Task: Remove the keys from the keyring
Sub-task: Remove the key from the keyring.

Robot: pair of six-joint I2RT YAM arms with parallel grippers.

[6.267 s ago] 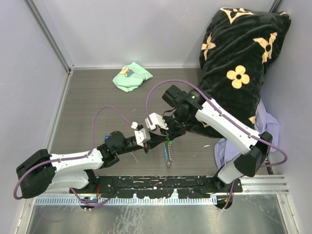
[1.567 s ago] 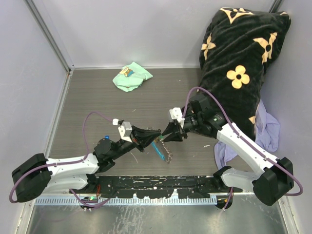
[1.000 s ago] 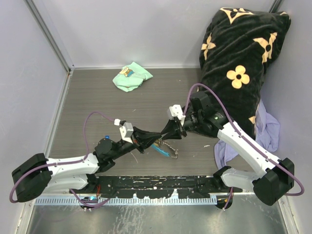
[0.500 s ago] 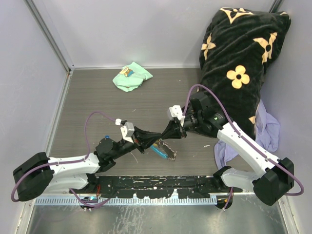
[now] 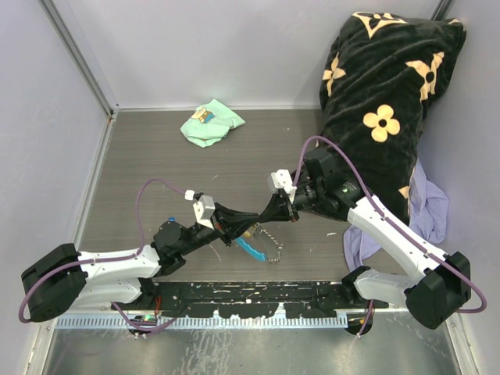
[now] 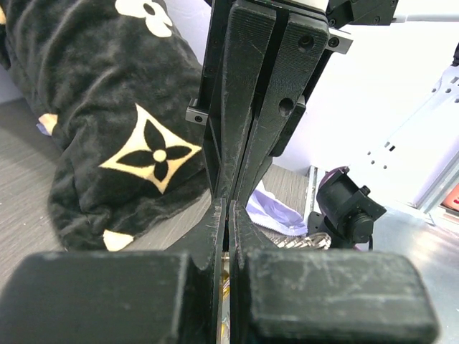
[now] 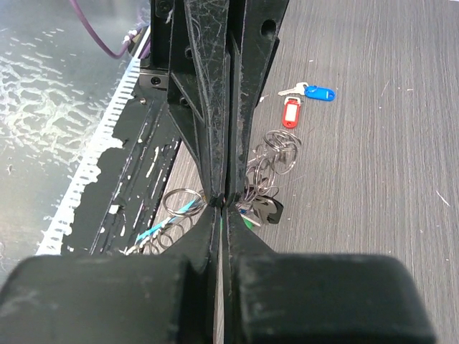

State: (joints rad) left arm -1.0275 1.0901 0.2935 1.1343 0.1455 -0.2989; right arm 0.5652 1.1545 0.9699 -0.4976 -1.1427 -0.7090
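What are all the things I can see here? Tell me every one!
table: one, grey woodgrain.
cushion: one, black with beige flowers, far right.
mint-green cloth: one, far side.
lilac cloth: one, right edge.
keyring: one, silvery, grey chain, sky-blue fob, by the gripper tips.
keys: one blue-tagged, one red-tagged, on the table; others bunched.
left gripper: black, shut.
right gripper: black, shut, tip to tip with it.
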